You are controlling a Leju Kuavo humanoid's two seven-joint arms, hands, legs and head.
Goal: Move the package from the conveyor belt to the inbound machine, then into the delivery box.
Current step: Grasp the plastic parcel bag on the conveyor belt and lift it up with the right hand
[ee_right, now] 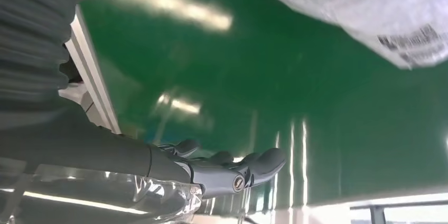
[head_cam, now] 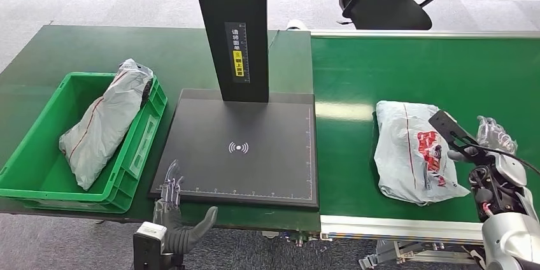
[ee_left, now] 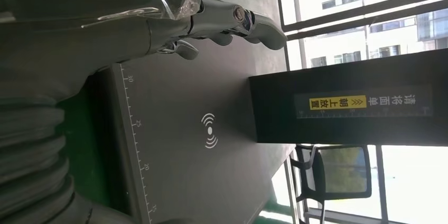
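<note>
Both hands I see empty with fingers apart: right hand (head_cam: 487, 155) just beside the white crumpled plastic package (head_cam: 412, 152) on the green conveyor belt (head_cam: 356, 85), left hand (head_cam: 175, 216) near the black flat scanner plate (head_cam: 255, 174).

The inbound machine's (head_cam: 245, 149) ruler edge (ee_left: 138, 145) reads 30, 25, 20 — its column label (ee_left: 363, 102) carries Chinese characters.

package (head_cam: 411, 152): crinkled white plastic film, slightly glossy, red print
conveyor belt (head_cam: 395, 72): smooth green surface, glossy, with bright reflections
inbound machine (head_cam: 245, 149): matt black plate, fine white ruler markings
delivery box (head_cam: 44, 181): hard green plastic, light sheen
grey bag (head_cam: 105, 123): wrinkled plastic film
right robot hand (ee_right: 232, 174): smooth dark grey fingers, clear plastic wrap
</note>
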